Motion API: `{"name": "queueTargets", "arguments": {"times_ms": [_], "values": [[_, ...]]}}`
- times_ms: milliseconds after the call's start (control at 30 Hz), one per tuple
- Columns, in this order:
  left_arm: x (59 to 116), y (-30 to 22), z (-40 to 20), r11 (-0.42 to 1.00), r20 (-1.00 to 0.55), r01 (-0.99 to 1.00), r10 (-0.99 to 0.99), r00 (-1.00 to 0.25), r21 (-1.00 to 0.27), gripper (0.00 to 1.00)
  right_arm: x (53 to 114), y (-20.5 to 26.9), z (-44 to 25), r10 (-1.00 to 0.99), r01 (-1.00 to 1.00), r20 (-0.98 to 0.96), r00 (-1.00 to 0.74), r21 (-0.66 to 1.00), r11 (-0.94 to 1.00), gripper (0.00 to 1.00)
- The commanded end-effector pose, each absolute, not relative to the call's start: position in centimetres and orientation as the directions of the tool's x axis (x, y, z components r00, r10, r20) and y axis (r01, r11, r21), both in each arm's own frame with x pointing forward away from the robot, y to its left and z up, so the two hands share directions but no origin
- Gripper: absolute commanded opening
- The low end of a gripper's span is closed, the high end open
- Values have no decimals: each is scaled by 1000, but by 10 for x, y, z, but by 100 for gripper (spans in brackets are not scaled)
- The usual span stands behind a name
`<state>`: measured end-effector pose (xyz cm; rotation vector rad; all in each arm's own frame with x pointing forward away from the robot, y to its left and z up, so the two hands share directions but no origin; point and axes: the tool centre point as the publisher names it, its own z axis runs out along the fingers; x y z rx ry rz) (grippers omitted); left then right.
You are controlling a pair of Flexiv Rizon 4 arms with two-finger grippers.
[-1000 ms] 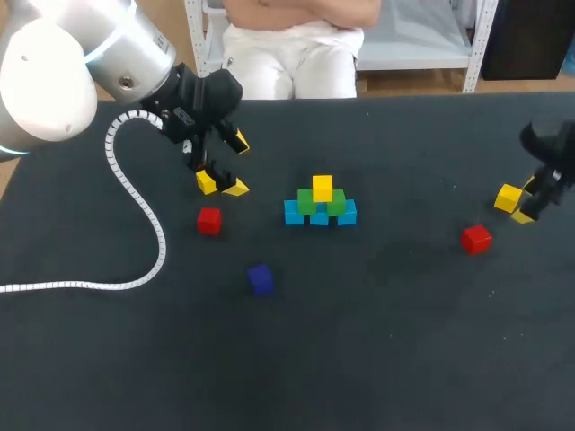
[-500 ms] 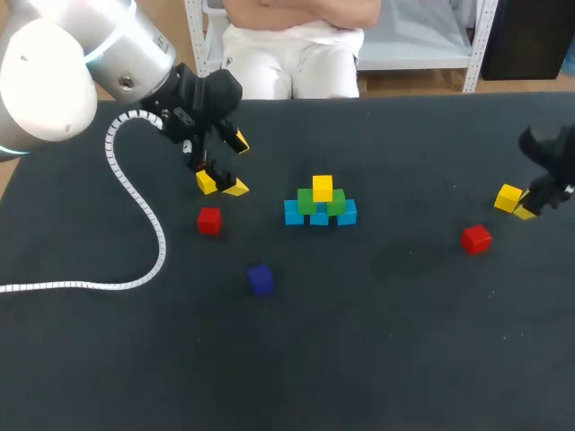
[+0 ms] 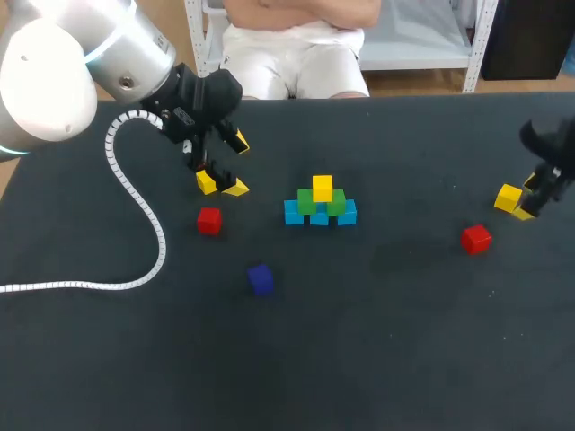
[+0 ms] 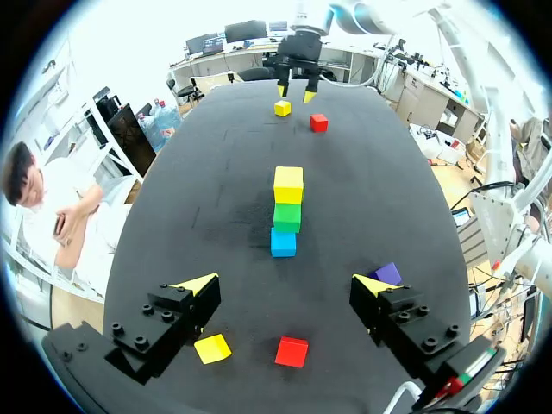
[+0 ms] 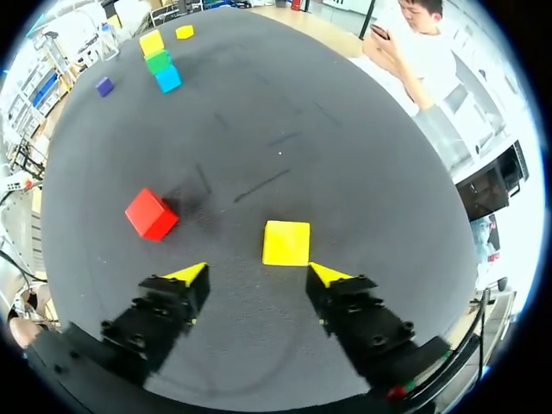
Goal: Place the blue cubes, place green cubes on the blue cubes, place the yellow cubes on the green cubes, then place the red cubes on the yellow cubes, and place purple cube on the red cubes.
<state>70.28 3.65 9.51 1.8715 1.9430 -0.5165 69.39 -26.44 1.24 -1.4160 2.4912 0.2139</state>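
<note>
Black table (image 3: 377, 341) w/ cube stack (image 3: 321, 203) mid

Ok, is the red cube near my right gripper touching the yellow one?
Apart. The right wrist view shows bare table between the red cube and the yellow cube; the head view agrees.

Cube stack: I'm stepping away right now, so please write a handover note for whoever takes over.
Left gripper: open, empty, near a loose yellow cube and a red cube.
Right gripper: open, empty, just short of the other loose yellow cube; second red cube beside it.
Done: blue cubes, green cubes on them, one yellow cube on top.
Left: both loose yellows, both reds, the purple cube.
</note>
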Motion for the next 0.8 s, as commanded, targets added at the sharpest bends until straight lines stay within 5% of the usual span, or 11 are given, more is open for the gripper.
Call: {"name": "queueTargets", "arguments": {"times_ms": [33, 800], "values": [[703, 36, 95, 38, -516, 999, 856, -30, 5, 100, 704, -264, 11, -822, -861, -297, -485, 0, 508, 100], [703, 36, 95, 38, -516, 999, 856, -30, 5, 100, 715, -261, -10, -818, -869, -319, -479, 41, 493, 100]]}}
